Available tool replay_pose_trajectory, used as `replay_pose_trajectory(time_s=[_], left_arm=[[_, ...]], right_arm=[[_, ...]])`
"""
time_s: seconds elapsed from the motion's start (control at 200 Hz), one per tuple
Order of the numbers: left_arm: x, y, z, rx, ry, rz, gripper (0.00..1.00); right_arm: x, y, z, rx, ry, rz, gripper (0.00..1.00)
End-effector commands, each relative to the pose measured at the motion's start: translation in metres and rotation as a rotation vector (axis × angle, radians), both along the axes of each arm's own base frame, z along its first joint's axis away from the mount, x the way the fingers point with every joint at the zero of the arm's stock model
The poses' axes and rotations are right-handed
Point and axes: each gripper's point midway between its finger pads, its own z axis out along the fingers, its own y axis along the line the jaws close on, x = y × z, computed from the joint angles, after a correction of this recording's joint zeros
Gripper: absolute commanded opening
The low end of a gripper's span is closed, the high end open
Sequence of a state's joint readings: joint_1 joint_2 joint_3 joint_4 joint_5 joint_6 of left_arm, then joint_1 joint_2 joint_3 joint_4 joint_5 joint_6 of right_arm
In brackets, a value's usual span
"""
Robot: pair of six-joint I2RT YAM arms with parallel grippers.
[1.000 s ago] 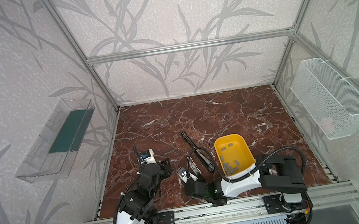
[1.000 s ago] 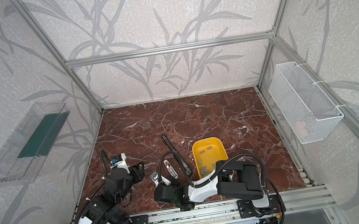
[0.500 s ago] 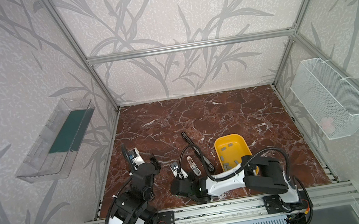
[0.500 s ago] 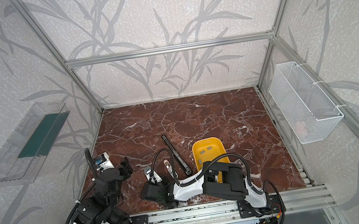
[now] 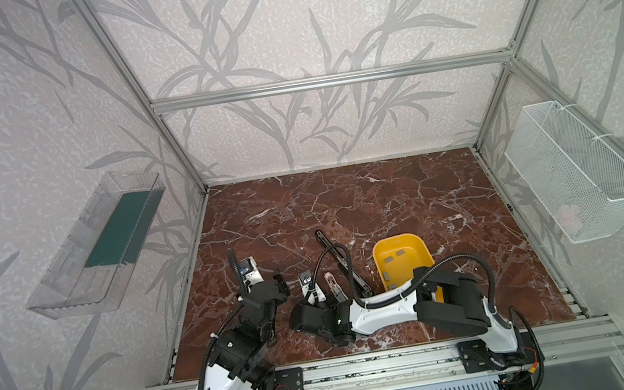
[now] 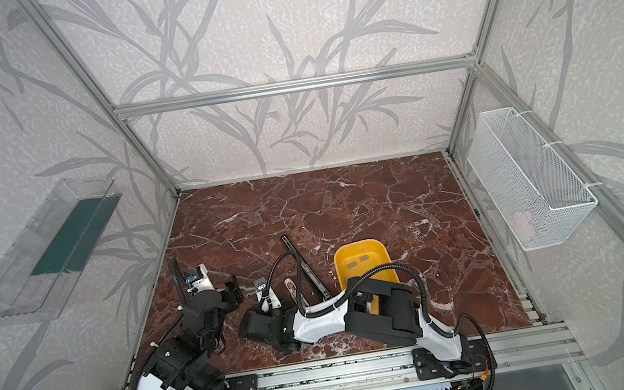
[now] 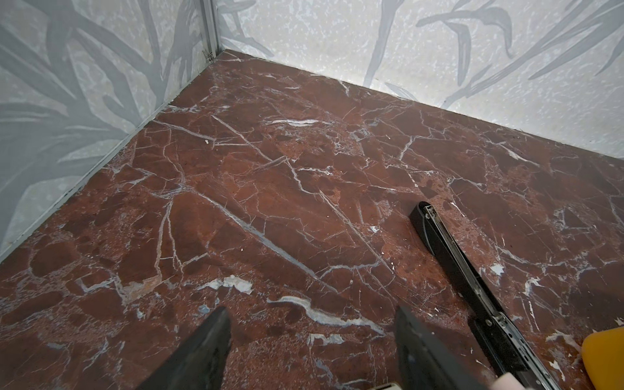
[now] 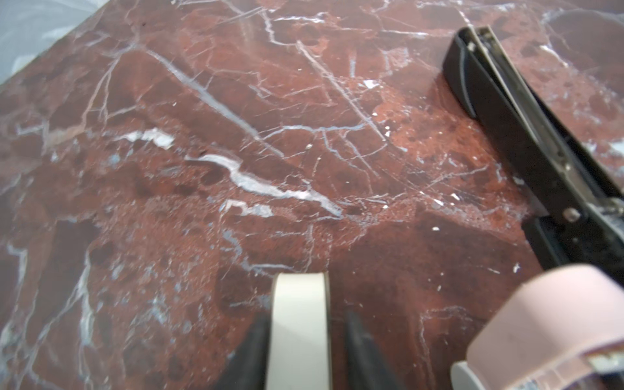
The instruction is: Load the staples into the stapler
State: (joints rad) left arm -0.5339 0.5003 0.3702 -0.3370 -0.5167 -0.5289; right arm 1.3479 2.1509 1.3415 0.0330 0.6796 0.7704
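Note:
Grey staples [image 5: 400,252] lie in the yellow bin [image 5: 419,249], seen in both top views [image 6: 363,258]. A long black stapler [image 5: 342,262] lies opened flat on the marble, left of the bin. A small pink stapler [image 5: 333,283] lies beside it. My right gripper [image 8: 305,317] is open around a small white stapler [image 8: 299,337]; one finger touches it and a narrow gap shows at the other. In both top views its jaws are hidden under the wrist camera. My left gripper [image 7: 311,310] [image 5: 279,287] is open and empty over bare marble, left of the staplers.
The black stapler and the pink stapler [image 8: 547,324] lie close to the right gripper. A clear shelf [image 5: 101,252] hangs on the left wall and a white wire basket [image 5: 575,173] on the right wall. The metal rail [image 5: 369,367] runs along the front edge.
The left gripper has opened wide and drawn back to the left. The right arm has shifted left along the front, and its jaws have loosened round the white stapler.

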Motion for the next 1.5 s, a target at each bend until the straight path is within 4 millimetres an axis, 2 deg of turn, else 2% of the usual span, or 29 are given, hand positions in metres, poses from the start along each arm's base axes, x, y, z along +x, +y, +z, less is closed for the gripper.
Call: replay_pose_trajectory(time_s=[0.0, 0.13, 0.2, 0.29, 0.36, 0.44, 0.46, 0.47, 0.49, 0.615, 0.63, 0.68, 0.71, 0.75, 0.8, 0.815, 0.995, 1.04, 1.215, 1.23, 1.295, 1.495], left_arm=[[0.007, -0.004, 0.006, -0.011, -0.019, -0.005, 0.77], [0.007, 0.001, 0.006, -0.008, 0.002, 0.031, 0.79], [0.006, 0.005, 0.009, -0.037, -0.006, 0.069, 0.81], [0.004, 0.009, 0.014, -0.114, -0.031, 0.126, 0.86], [0.004, 0.005, 0.016, -0.174, -0.050, 0.120, 0.91], [0.003, 0.004, 0.019, -0.185, -0.053, 0.108, 0.96], [0.002, 0.005, 0.021, -0.174, -0.053, 0.108, 0.97], [0.002, 0.006, 0.023, -0.169, -0.055, 0.111, 0.97], [0.001, 0.009, 0.025, -0.152, -0.053, 0.118, 0.98], [-0.010, 0.026, 0.040, -0.085, -0.052, 0.172, 0.99], [-0.009, 0.025, 0.042, -0.083, -0.055, 0.158, 0.97], [-0.005, 0.012, 0.048, -0.037, -0.068, 0.057, 0.80], [-0.004, 0.009, 0.048, -0.019, -0.063, 0.032, 0.77], [-0.004, 0.011, 0.044, -0.003, -0.050, 0.038, 0.80], [-0.004, 0.012, 0.035, 0.000, -0.035, 0.051, 0.98], [-0.004, 0.012, 0.033, -0.002, -0.035, 0.050, 0.99], [0.000, -0.028, 0.027, -0.043, -0.062, -0.188, 0.99], [-0.002, -0.034, 0.034, -0.067, -0.101, -0.225, 0.99], [-0.004, -0.034, 0.033, -0.073, -0.105, -0.229, 0.99], [-0.003, -0.034, 0.033, -0.073, -0.103, -0.228, 0.99], [-0.002, -0.036, 0.032, -0.073, -0.097, -0.235, 0.99], [0.005, -0.042, 0.024, -0.058, -0.048, -0.246, 0.99]], right_arm=[[0.007, 0.001, 0.013, -0.011, -0.037, -0.002, 0.49], [0.000, 0.003, 0.041, 0.020, -0.077, 0.061, 0.57], [-0.008, -0.002, 0.057, 0.028, -0.114, 0.101, 0.60], [-0.021, -0.016, 0.080, 0.053, -0.178, 0.142, 0.66], [-0.029, -0.031, 0.092, 0.082, -0.210, 0.165, 0.70], [-0.033, -0.055, 0.094, 0.085, -0.209, 0.165, 0.72], [-0.034, -0.060, 0.089, 0.070, -0.206, 0.163, 0.72], [-0.035, -0.063, 0.096, 0.085, -0.210, 0.162, 0.72], [-0.035, -0.069, 0.097, 0.085, -0.212, 0.158, 0.72], [-0.039, -0.104, 0.084, 0.047, -0.213, 0.127, 0.77], [-0.040, -0.107, 0.082, 0.044, -0.207, 0.128, 0.77], [-0.044, -0.113, 0.075, 0.035, -0.194, 0.139, 0.78], [-0.046, -0.116, 0.071, 0.025, -0.187, 0.148, 0.77], [-0.050, -0.118, 0.067, 0.010, -0.184, 0.155, 0.77], [-0.056, -0.117, 0.064, -0.009, -0.188, 0.175, 0.76], [-0.057, -0.117, 0.063, -0.013, -0.188, 0.181, 0.76], [-0.072, -0.101, 0.042, -0.068, -0.164, 0.252, 0.72], [-0.072, -0.101, 0.037, -0.079, -0.153, 0.246, 0.71], [-0.068, -0.102, 0.024, -0.087, -0.129, 0.219, 0.71], [-0.067, -0.104, 0.014, -0.110, -0.118, 0.213, 0.71], [-0.061, -0.107, 0.003, -0.109, -0.079, 0.195, 0.69], [-0.052, -0.101, -0.017, -0.082, -0.025, 0.199, 0.68]])
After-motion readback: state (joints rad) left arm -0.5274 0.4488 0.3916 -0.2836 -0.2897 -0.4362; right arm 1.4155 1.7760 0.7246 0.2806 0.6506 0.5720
